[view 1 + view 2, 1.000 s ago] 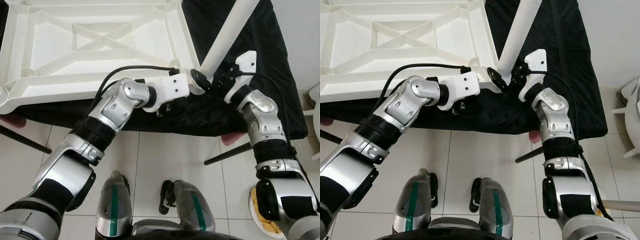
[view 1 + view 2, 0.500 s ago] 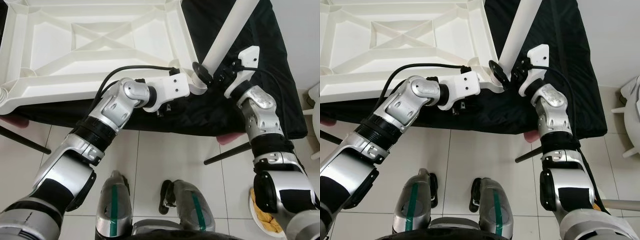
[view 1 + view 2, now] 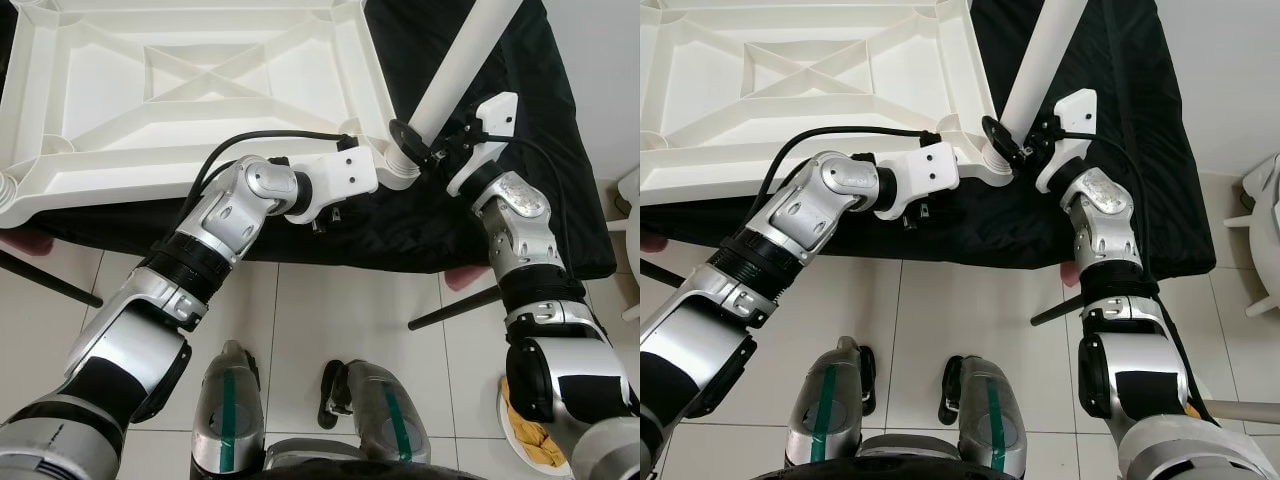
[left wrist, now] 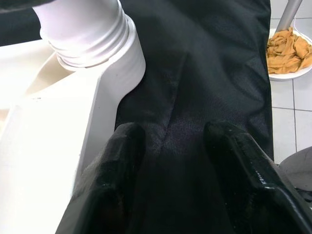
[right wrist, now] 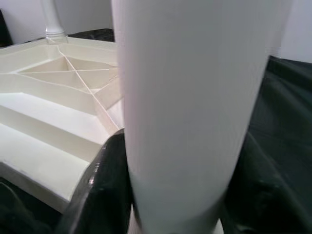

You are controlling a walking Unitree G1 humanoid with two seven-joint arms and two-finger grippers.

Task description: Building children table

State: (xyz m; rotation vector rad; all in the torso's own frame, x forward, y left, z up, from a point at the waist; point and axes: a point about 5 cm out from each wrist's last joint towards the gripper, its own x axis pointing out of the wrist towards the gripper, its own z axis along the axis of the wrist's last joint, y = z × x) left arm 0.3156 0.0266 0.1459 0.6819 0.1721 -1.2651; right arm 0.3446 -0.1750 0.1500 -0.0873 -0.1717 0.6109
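The inverted tabletop (image 3: 190,90) lies at the upper left of the frame on a black cloth (image 3: 500,200). The right claw (image 3: 432,150) pinches the white leg (image 3: 455,70), its base already in the corner socket (image 3: 400,170). The left claw (image 4: 173,161), spread, braces beside that corner, apparently to steady it.

Black-draped surface (image 3: 520,120), probably table, carries upside-down white tabletop (image 3: 190,90); tiled floor (image 3: 330,310) below.
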